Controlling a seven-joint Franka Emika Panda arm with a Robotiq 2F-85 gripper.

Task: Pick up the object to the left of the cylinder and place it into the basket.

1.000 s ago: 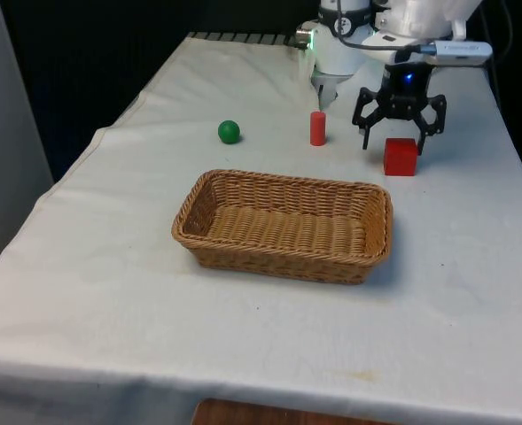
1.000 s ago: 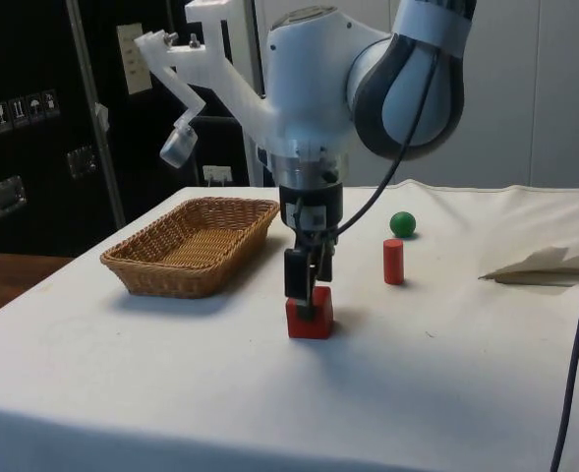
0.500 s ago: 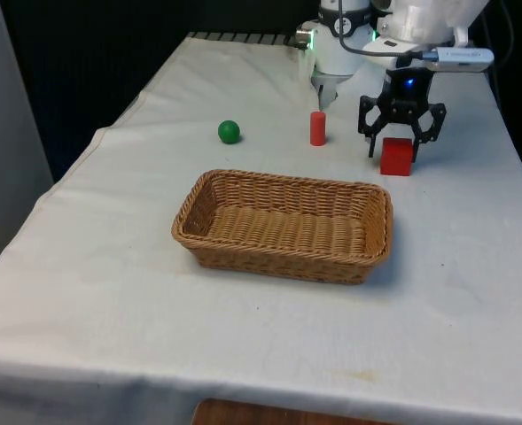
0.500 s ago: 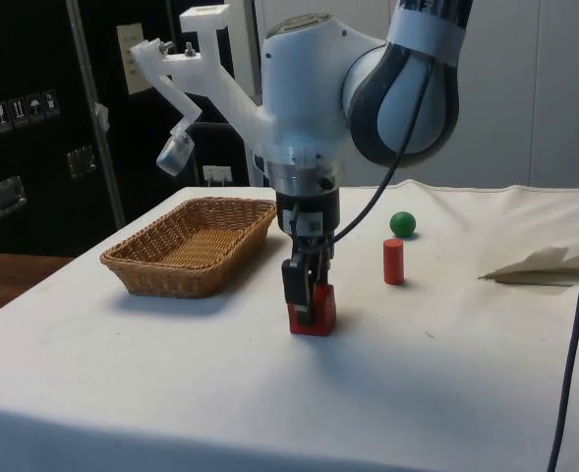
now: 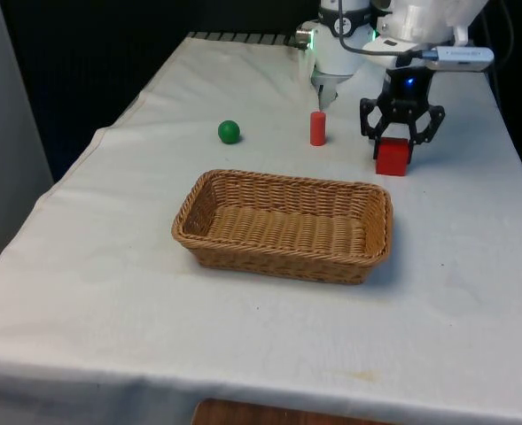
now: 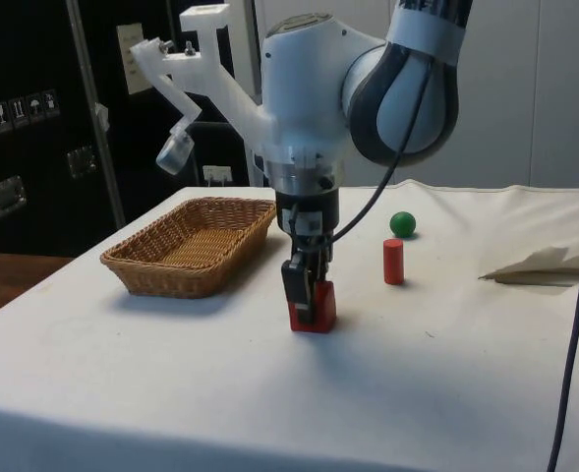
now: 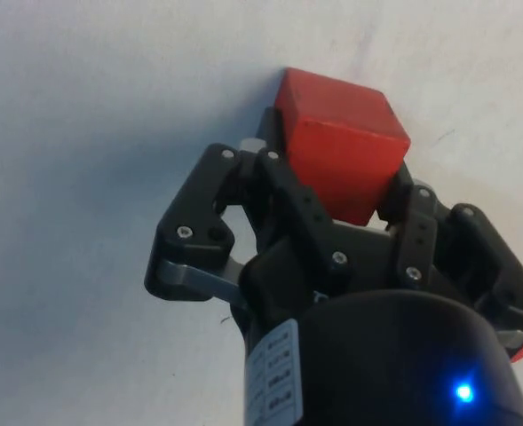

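Note:
A red cube (image 5: 392,157) sits on the white cloth to the front view's right of a small red cylinder (image 5: 317,128). My gripper (image 5: 393,146) comes straight down over the cube and is shut on it, one finger on each side. The wrist view has the cube (image 7: 341,151) pinched between the black fingers (image 7: 283,191). From the side, the gripper (image 6: 307,295) holds the cube (image 6: 314,313) down at the cloth, with the cylinder (image 6: 393,262) upright beyond it. The wicker basket (image 5: 283,266) lies nearer the camera in the front view.
A green ball (image 5: 229,132) rests to the front view's left of the cylinder. In the side view the basket (image 6: 171,280) is left of the arm and the ball (image 6: 401,224) lies behind the cylinder. A fold of cloth (image 6: 540,265) rises at the side view's right.
The fingers have closed from wide open onto the red cube. The cube has shifted a little to the front view's left as they closed.

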